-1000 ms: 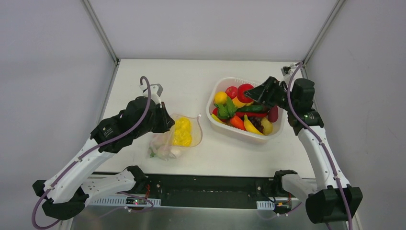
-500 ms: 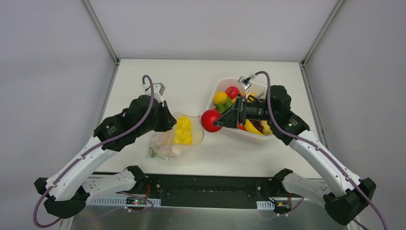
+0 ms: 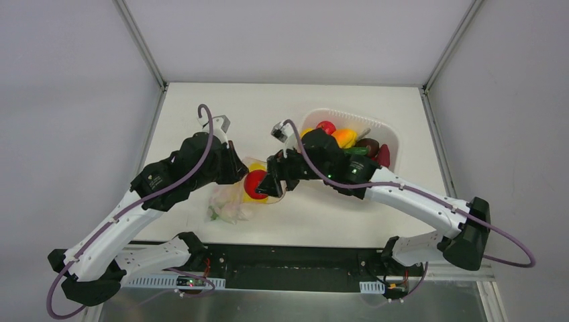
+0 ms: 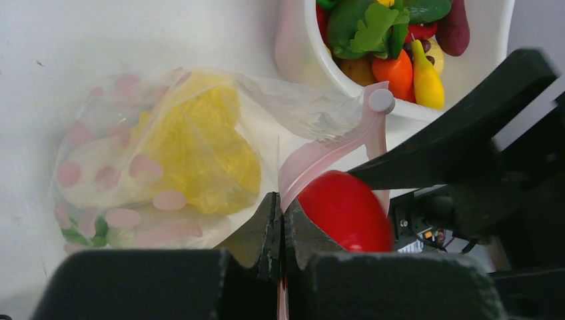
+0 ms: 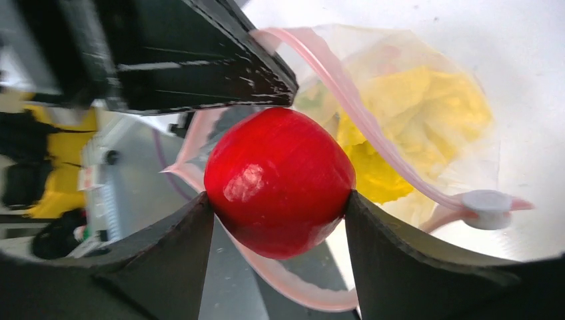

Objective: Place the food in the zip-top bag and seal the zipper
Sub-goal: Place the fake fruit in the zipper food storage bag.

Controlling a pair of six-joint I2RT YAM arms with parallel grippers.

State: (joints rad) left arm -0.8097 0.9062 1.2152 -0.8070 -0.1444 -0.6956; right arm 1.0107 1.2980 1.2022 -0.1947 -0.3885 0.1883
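Starting largest: what carries the lot? (Clerk)

Item 1, white counter (image 3: 201, 114). Item 2, white ribbed basket (image 3: 394, 139), on the right half of the counter, holding mixed toy produce: carrot (image 4: 393, 70), green leafy piece (image 4: 373, 27), dark purple piece (image 4: 456, 30). (Checker)

And the bag? (Clerk)

Item 3, zip-top bag (image 4: 100, 133), clear with pink spots, lying on the counter just left of the basket, mouth lifted open. Item 4, yellow food (image 4: 200, 153), inside it, with paler and green pieces at the closed end. (Checker)

The claws? (Clerk)

Item 5, left claw (image 4: 281, 230), clenched on the zipper (image 4: 326, 150), holding that edge up. Item 6, right claw (image 3: 267, 182), grasping the red toy fruit (image 5: 280, 180) by its two sides. (Checker)

Position of that fruit? (Clerk)

At the bag's mouth, against the pink strip; how far in, cannot tell. Item 7, white slider tab (image 4: 381, 101), at the strip's end nearest the basket. (Checker)
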